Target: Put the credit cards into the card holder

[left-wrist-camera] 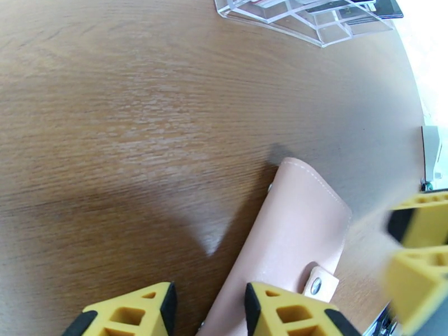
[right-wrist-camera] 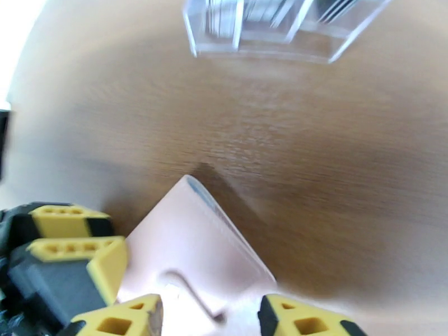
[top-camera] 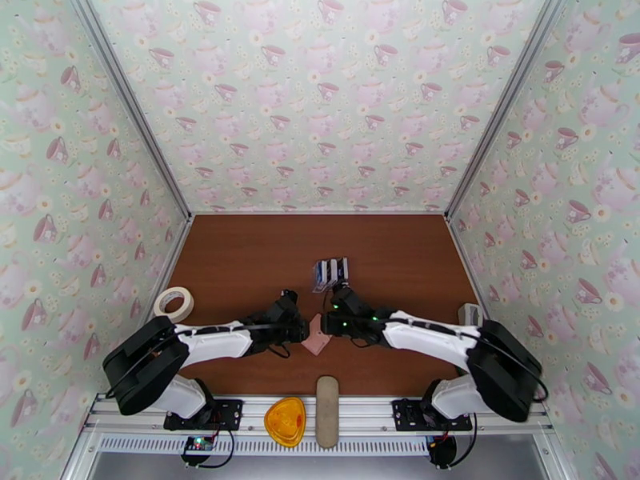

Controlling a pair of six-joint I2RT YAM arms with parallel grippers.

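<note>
The pale pink card holder (top-camera: 318, 338) lies tilted on the brown table between both grippers. In the left wrist view the card holder (left-wrist-camera: 291, 225) shows its snap tab, and my left gripper (left-wrist-camera: 208, 312) stands open with the holder's left edge in the gap. From the right wrist, the card holder (right-wrist-camera: 190, 247) shows translucent sleeves along its raised edge, and my right gripper (right-wrist-camera: 210, 317) straddles it, open. The two grippers, left (top-camera: 306, 330) and right (top-camera: 326, 324), nearly meet over it. The credit cards (top-camera: 330, 270) stand as dark and light stripes in a clear rack (left-wrist-camera: 302, 21) behind.
A roll of tape (top-camera: 174, 302) lies at the left edge. An orange triangular object (top-camera: 286, 421) and a long beige oval case (top-camera: 326, 411) rest on the front rail. A small grey object (top-camera: 470, 314) sits at the right wall.
</note>
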